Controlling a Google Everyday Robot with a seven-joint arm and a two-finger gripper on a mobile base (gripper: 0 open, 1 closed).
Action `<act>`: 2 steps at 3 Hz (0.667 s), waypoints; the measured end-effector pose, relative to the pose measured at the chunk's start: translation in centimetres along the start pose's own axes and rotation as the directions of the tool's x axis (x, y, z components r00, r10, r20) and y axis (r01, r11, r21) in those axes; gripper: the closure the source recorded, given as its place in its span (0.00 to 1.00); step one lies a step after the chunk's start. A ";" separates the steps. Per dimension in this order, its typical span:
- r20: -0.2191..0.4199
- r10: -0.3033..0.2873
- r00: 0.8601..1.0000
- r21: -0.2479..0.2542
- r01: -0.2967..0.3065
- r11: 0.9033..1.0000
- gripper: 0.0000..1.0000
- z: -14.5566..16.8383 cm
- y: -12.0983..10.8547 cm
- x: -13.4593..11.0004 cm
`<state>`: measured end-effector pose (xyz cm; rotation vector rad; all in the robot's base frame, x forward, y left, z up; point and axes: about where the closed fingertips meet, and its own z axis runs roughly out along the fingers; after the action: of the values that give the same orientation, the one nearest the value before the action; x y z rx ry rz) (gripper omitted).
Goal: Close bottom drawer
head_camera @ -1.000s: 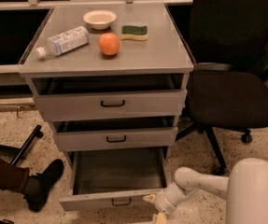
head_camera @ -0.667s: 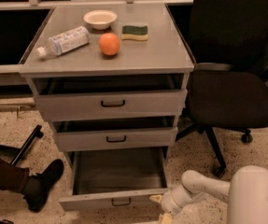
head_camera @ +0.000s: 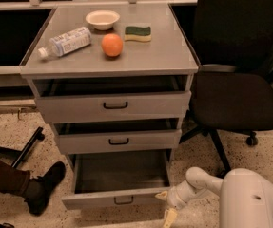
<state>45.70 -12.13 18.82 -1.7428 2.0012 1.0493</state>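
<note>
The bottom drawer [head_camera: 112, 197] of the grey three-drawer cabinet stands pulled far out, its inside empty and its small black handle [head_camera: 123, 200] facing me. My gripper [head_camera: 166, 206] is low at the right end of the drawer's front panel. Its fingers are spread: one cream fingertip [head_camera: 161, 194] lies against the panel's right end, and the other points down toward the floor. It holds nothing. My white arm [head_camera: 200, 179] comes in from the lower right.
The middle drawer [head_camera: 119, 140] and top drawer [head_camera: 114, 106] stand slightly out. On the cabinet top are a water bottle [head_camera: 65, 42], a bowl [head_camera: 102, 19], an orange [head_camera: 112, 45] and a sponge [head_camera: 138, 33]. A black office chair [head_camera: 236, 99] stands to the right. A person's foot [head_camera: 43, 191] is at the left.
My gripper has shifted a little right and down along the drawer's front. The bottom drawer's front panel has moved slightly inward.
</note>
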 end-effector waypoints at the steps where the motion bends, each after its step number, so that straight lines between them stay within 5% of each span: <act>1: 0.013 -0.021 1.000 0.007 0.021 1.000 0.00 -0.3 -3.0 -0.6; 2: 0.049 -0.080 0.996 0.038 0.079 0.996 0.00 -0.8 -4.9 -2.2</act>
<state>51.02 -11.02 19.17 -1.7444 1.8927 1.0146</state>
